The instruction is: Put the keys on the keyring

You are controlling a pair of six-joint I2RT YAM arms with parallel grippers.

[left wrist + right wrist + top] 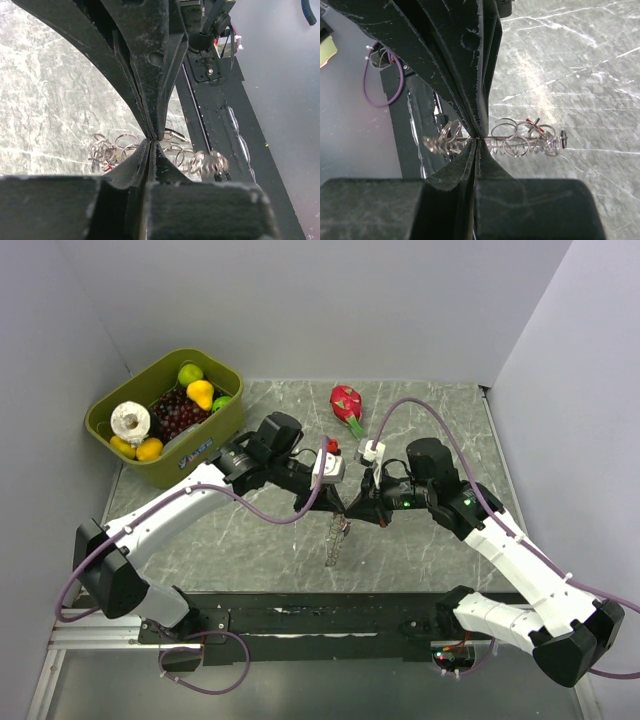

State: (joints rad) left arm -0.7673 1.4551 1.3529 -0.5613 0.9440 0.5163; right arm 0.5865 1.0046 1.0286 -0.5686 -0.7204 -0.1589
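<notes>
Black fingers (460, 60) of the right pincer (479, 136) fill its wrist view. They are pressed shut on the thin wire of the keyring (496, 137), which has small metal loops (516, 146) strung along it on both sides. The left pincer (151, 139) is also clamped tight on the middle of that bunch. From above, the two meet over the grey marbled tabletop (230, 540) with the bunch hanging beneath them. A green bin (200, 445) of fruit stands at the far left.

Marbled grey table (250, 552), olive bin (226, 426), purple cables (283, 521)
</notes>
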